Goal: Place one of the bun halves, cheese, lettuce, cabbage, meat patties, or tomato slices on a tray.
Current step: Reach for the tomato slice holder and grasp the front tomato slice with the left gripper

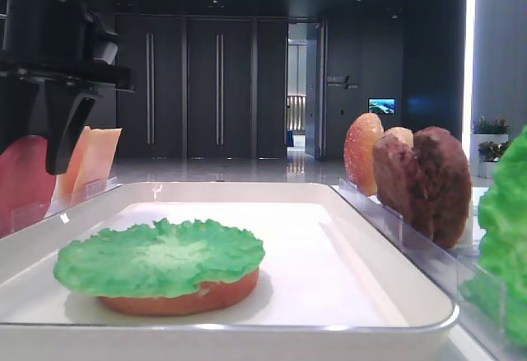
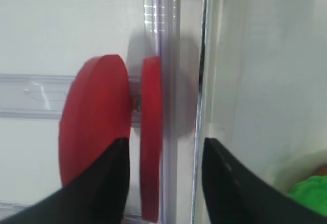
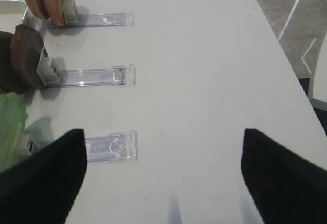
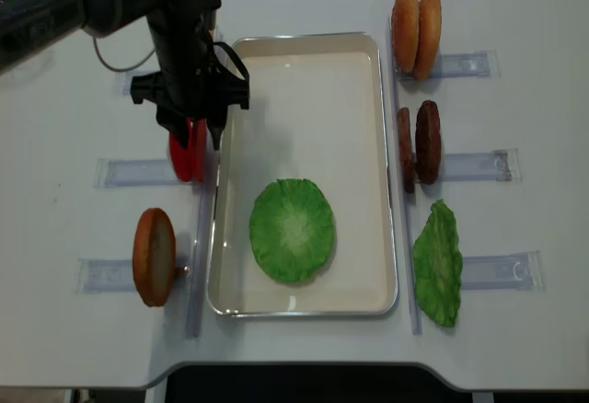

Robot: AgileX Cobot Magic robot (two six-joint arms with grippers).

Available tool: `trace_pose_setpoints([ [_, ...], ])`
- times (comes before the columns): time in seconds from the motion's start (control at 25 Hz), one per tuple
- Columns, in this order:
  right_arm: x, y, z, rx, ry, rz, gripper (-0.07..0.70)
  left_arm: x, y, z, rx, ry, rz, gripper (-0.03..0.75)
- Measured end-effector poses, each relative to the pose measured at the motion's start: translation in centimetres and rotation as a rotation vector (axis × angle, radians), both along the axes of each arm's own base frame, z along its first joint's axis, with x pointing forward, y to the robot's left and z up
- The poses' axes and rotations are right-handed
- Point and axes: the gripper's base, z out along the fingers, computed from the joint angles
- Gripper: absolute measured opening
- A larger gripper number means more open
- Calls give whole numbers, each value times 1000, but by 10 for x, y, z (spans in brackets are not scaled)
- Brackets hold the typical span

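My left gripper [image 2: 164, 144] [image 4: 190, 132] is open and straddles the right one of two upright red tomato slices [image 2: 150, 142] [image 4: 187, 156]; gaps show on both sides of it. Its left finger [image 2: 110, 178] passes in front of the other slice [image 2: 94, 116]. The white tray [image 4: 304, 42] [image 1: 247, 328] holds a lettuce leaf [image 4: 292, 229] [image 1: 160, 258] lying on a flat bun half [image 1: 181, 295]. My right gripper [image 3: 162, 132] is open over bare table. Cheese slices [image 1: 95, 159] stand behind the left arm. No cabbage is in view.
Right of the tray, clear holders [image 3: 92, 75] carry two bun halves [image 4: 416, 21], two meat patties [image 4: 419, 143] and a lettuce leaf [image 4: 437, 260]. Another bun half [image 4: 154, 256] stands at the front left. A holder strip [image 2: 168, 55] runs beside the gripped-around slice, along the tray rim.
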Motion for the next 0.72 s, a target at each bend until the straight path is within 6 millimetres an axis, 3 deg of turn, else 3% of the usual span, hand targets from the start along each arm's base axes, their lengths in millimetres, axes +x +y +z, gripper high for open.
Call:
trace_pose_setpoints([
  [0.32, 0, 0, 0, 0, 0, 0, 584, -1, 1, 0, 10, 9, 0, 57],
  [0.72, 0, 0, 0, 0, 0, 0, 584, -3, 3, 3, 29, 43, -10, 48],
])
